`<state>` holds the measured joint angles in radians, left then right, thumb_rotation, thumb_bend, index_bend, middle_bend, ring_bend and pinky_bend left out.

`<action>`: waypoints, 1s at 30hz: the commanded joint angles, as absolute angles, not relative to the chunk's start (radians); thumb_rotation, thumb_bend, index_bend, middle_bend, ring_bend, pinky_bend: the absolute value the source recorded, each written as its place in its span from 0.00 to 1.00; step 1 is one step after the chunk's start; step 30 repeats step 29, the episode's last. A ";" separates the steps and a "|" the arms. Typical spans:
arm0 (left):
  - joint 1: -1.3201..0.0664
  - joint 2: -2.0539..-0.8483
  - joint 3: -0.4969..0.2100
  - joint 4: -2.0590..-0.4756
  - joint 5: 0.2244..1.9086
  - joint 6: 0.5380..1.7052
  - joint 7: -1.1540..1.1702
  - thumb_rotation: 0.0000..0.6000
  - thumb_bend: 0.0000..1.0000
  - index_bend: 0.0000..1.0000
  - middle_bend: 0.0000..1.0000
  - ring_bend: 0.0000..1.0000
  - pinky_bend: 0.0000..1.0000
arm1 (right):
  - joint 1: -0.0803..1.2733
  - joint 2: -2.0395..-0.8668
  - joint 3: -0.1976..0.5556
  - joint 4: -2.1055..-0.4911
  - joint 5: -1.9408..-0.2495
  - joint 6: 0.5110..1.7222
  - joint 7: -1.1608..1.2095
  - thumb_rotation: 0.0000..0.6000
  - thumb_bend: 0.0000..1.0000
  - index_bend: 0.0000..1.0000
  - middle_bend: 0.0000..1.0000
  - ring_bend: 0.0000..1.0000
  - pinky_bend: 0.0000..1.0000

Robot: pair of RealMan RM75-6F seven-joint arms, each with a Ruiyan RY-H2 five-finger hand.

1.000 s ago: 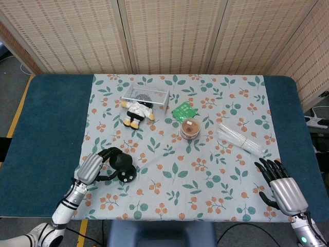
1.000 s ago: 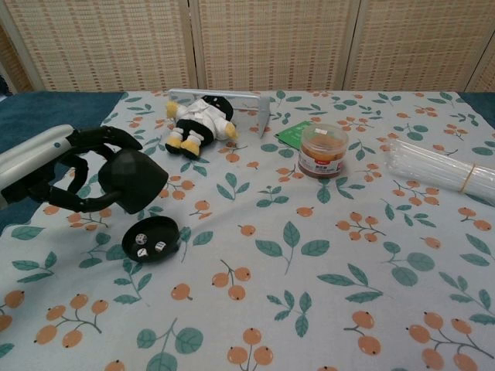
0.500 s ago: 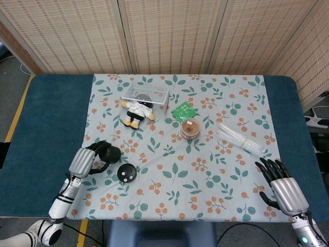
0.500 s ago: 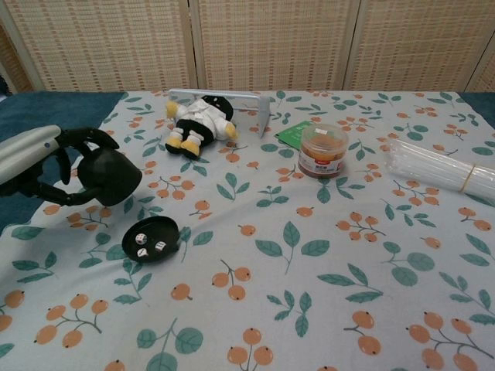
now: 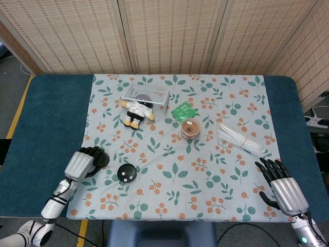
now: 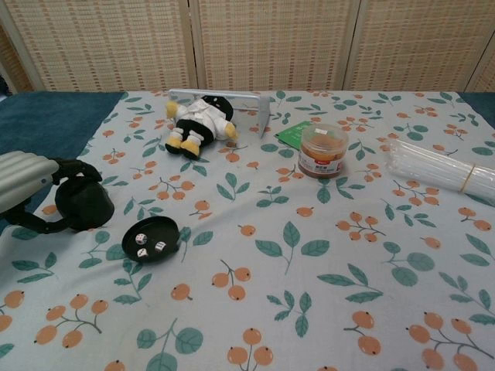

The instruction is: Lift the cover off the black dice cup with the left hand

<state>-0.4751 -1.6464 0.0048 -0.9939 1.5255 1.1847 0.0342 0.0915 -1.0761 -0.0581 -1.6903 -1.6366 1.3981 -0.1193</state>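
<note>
My left hand (image 5: 81, 163) grips the black dice cup cover (image 6: 83, 204) at the left edge of the floral cloth, its fingers wrapped around it. In the head view much of the cover (image 5: 102, 160) shows past the fingers. The left hand (image 6: 31, 185) holds it low, to the left of the black dice cup base (image 6: 151, 238), which lies uncovered on the cloth with three white dice in it. The base (image 5: 126, 173) is apart from the hand. My right hand (image 5: 281, 188) is held open above the table's front right corner, seen only in the head view.
A plush doll (image 5: 136, 111) lies in front of a metal mesh stand (image 5: 146, 95) at the back. A small lidded jar (image 5: 190, 128), a green packet (image 5: 183, 110) and a bundle of clear straws (image 5: 240, 138) lie to the right. Blue table (image 5: 46, 118) borders the cloth.
My left hand has carried the cover away from above the base, moving left and down toward the cloth's left edge. The base with its dice stayed put. The right hand has not moved.
</note>
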 commanded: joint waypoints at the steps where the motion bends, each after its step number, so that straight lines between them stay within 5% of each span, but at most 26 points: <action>1: -0.472 -1.617 -0.004 -1.058 1.518 1.189 0.016 1.00 0.47 0.00 0.02 0.01 0.29 | 0.091 -1.076 -0.059 -1.690 -1.638 1.399 -0.119 1.00 0.25 0.00 0.00 0.00 0.00; 9: -0.473 -1.549 -0.015 -1.181 1.534 1.218 -0.011 1.00 0.41 0.00 0.00 0.00 0.22 | 0.092 -1.078 -0.059 -1.690 -1.639 1.397 -0.122 1.00 0.25 0.00 0.00 0.00 0.00; 13: -0.433 -1.477 -0.017 -1.293 1.571 1.330 -0.030 1.00 0.41 0.00 0.00 0.00 0.19 | 0.091 -1.077 -0.058 -1.689 -1.639 1.400 -0.120 1.00 0.25 0.00 0.00 0.00 0.00; 20: -0.225 -1.239 0.166 -1.561 1.654 1.536 -0.201 1.00 0.41 0.00 0.00 0.00 0.13 | 0.077 -1.089 -0.036 -1.679 -1.611 1.434 -0.143 1.00 0.25 0.00 0.00 0.00 0.00; 30: -0.148 -1.200 0.123 -1.557 1.618 1.622 -0.141 1.00 0.41 0.00 0.00 0.00 0.11 | 0.078 -1.108 -0.034 -1.683 -1.608 1.426 -0.181 1.00 0.25 0.00 0.00 0.00 0.00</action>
